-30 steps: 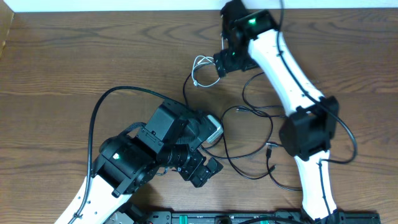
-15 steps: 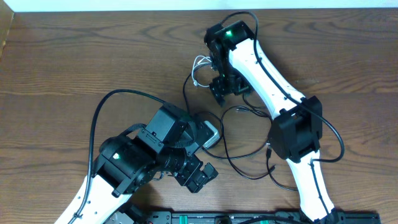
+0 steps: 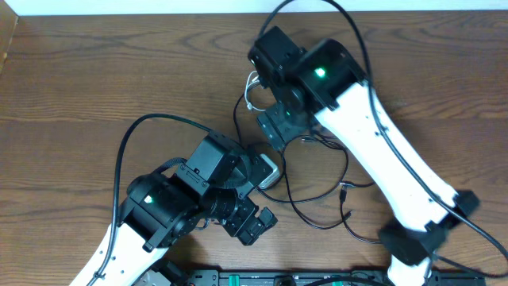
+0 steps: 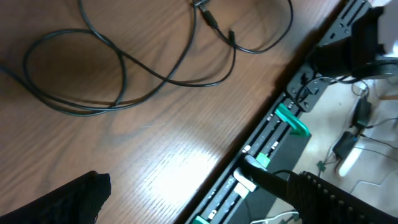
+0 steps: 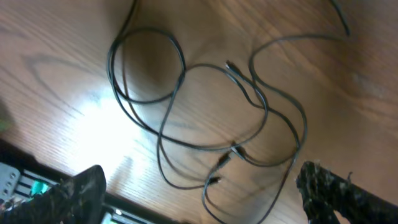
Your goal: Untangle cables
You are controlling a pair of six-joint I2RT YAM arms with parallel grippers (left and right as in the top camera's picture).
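Overhead, L to R.

L arm (image 3: 151,206) sits folded over the lower-left of the wooden table (image 3: 71,87). L gripper (image 3: 257,224) is at its front end, over bare wood. On the L wrist cam its fingers (image 4: 74,199) are wide apart w/ nothing between them. That view shows tabletop and the black rail (image 4: 273,143) w/ green bits along the table's near edge. It touches no cord.

The white cable (image 3: 254,86) is a small bunched loop toward the far edge. It lies just L of the wrist end of the R arm (image 3: 381,159), which hides part of it. A black strand runs up beside it and poss. crosses it, but I can't tell from this angle.

R gripper (image 3: 279,127) hangs just below the white loop, above the black tangle. On the R wrist cam both fingers (image 5: 74,193) sit at the lower frame corners, spread, holding nothing.

The black cable (image 5: 180,65) lies loose on the table, centre-right. It makes several overlapping loops between the two grippers and under the R arm. Small plug ends (image 5: 221,160) lie close together by the lower loops. Black loops also show at the top of the L wrist view, flat on the wood.
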